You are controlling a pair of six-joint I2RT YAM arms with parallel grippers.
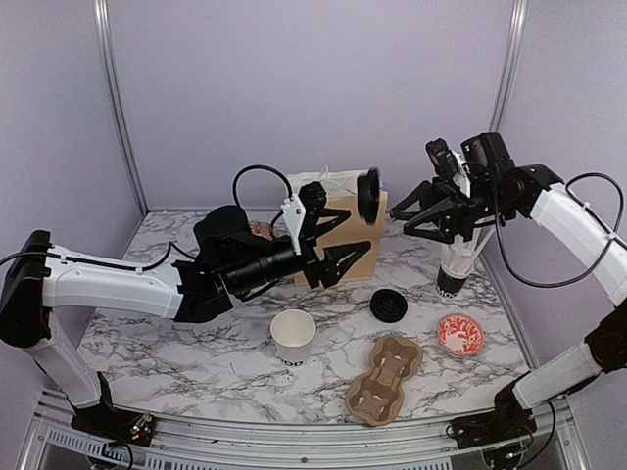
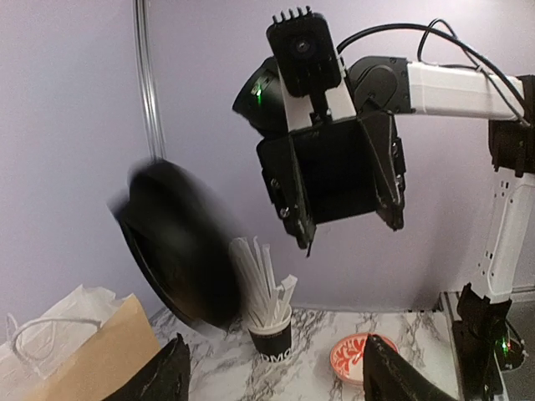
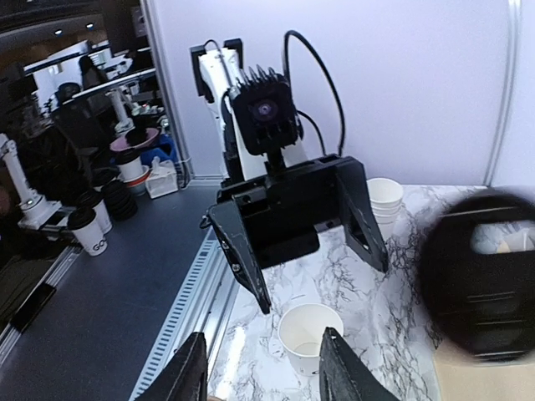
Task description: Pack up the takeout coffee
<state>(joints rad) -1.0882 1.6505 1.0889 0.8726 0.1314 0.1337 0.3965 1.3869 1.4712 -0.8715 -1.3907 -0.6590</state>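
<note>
the overhead view shows the left end effector point(image 1: 355, 235) held above the bench point(image 1: 176, 348) in front of the brown paper bag point(image 1: 379, 240), its fingers spread. a black lid point(image 1: 369, 196) stands on edge just past its upper fingertip, between the two arms. the right end effector point(image 1: 399, 218) faces it from the right, only partly open and gripping nothing. whether the lid touches a finger cannot be told here. both wrist views show that lid only as a dark blur, and the left wrist view puts it to the left of its own finger gap, above the bag, not between the fingers. the white paper cup point(image 1: 293, 336) stands upright and uncovered at the front middle of the bench, seen from overhead and from the right wrist. only the overhead view shows a second black lid point(image 1: 389, 305) lying flat to the cup's right, with the cardboard carrier point(image 1: 384, 379) nearer the front edge. the left wrist view shows the dark cup of white sticks point(image 2: 272, 334) just beside a red-patterned bowl point(image 2: 355, 355)
</note>
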